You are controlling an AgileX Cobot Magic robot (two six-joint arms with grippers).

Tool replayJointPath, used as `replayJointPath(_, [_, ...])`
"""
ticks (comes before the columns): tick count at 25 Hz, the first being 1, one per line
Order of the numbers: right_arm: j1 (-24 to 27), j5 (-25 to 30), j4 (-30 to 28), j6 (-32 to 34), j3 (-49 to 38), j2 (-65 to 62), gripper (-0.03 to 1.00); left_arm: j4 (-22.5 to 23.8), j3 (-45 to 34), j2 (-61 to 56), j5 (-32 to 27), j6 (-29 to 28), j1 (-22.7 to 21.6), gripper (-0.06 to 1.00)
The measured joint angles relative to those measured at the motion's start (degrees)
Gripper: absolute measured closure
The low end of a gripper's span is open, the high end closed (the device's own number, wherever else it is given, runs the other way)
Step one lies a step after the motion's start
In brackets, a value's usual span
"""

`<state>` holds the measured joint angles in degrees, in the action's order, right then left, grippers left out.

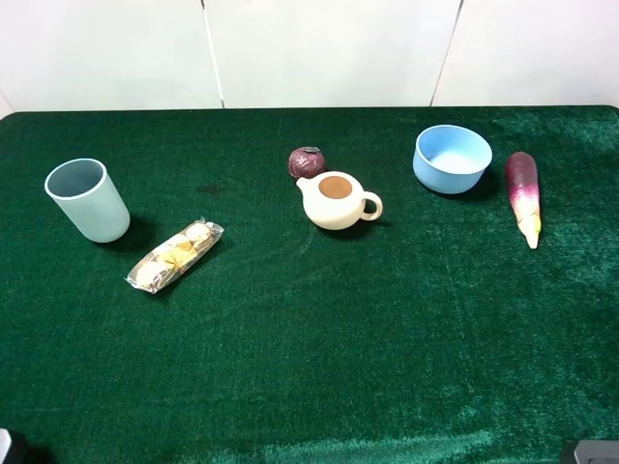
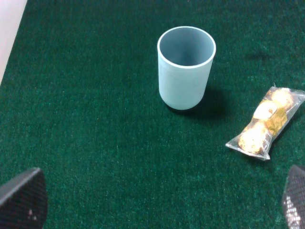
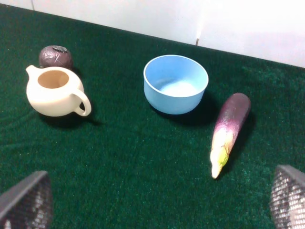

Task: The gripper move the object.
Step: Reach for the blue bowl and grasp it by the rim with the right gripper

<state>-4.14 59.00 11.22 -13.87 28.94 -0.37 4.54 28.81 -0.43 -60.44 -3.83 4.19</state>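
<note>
Reaching for the bowl (image 3: 176, 83) falls to my right gripper (image 3: 156, 193). Its two fingers stand wide apart at the near edge of the wrist view and hold nothing. My left gripper (image 2: 159, 193) is spread just as wide and is also empty, over by the cup (image 2: 186, 67) and well apart from the job. The bowl sits upright on the far right part of the green cloth (image 1: 319, 367), between the teapot (image 3: 56, 91) and the eggplant (image 3: 228, 129), which lies near it but not touching. It is round, smooth, light blue plastic with a thin rim and a pale inside. I judge a pinch over one wall, one finger inside and one outside, safer than spanning the whole width. I would come down on the teapot side of the rim, away from the eggplant. The wall looks slick and light, so I would close gently and lift clear of the plush cloth rather than drag.
</note>
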Motion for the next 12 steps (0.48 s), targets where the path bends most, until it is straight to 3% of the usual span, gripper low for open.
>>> replayJointPath(5, [0.0, 0.0, -0.63, -1.11, 0.36, 2.53, 0.27, 0.0, 0.0, 0.0, 0.0, 0.0, 0.0, -0.05])
replayJointPath(12, [0.0, -0.77, -1.84, -7.93, 6.69, 20.11, 0.27, 0.0, 0.0, 0.0, 0.0, 0.0, 0.0, -0.05])
